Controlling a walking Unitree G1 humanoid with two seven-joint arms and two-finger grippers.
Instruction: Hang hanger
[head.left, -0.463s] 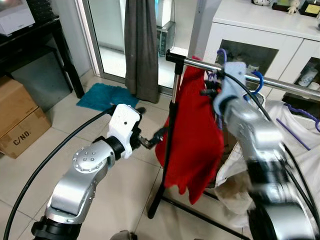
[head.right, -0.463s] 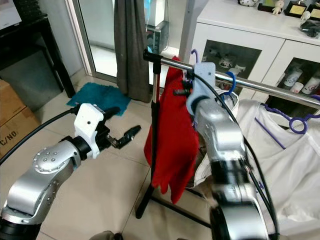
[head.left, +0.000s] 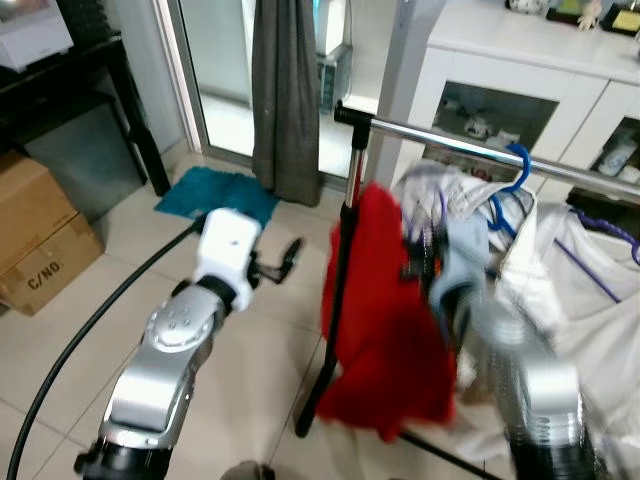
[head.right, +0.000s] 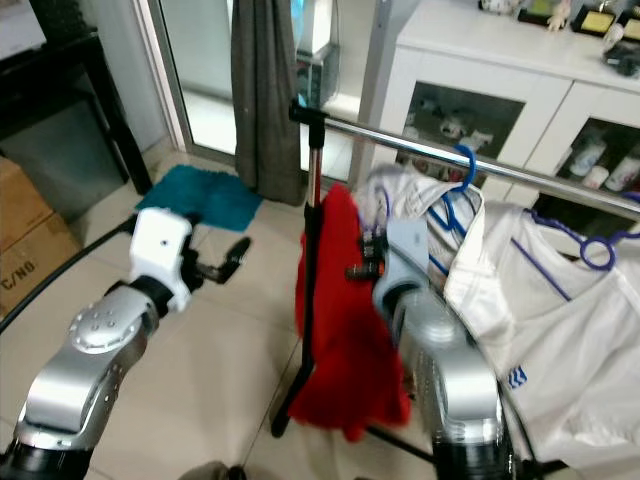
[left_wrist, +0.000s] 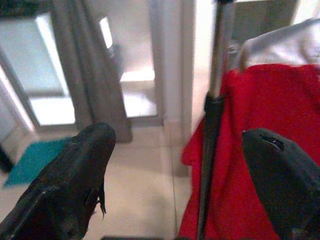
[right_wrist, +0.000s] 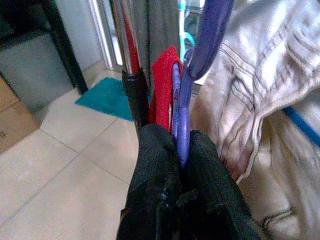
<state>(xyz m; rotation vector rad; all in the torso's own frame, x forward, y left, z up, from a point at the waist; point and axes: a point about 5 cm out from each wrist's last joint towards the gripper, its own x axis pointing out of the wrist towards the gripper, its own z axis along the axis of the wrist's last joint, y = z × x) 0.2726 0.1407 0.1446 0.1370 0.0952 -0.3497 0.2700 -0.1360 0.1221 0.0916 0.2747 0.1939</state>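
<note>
The right gripper (right_wrist: 181, 165) pinches the purple hanger (right_wrist: 184, 105) with the red cloth (head.left: 385, 320), low at 6 o'clock under the metal rail (head.left: 450, 145). It is not hung yet. Next, I think, lift the hook over the rail. The left gripper (left_wrist: 175, 180) is spread wide, holding nothing.

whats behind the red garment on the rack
Behind the red garment a white garment hangs on the rail, by a blue hanger hook. Its lower part is hidden by the right arm.
</note>
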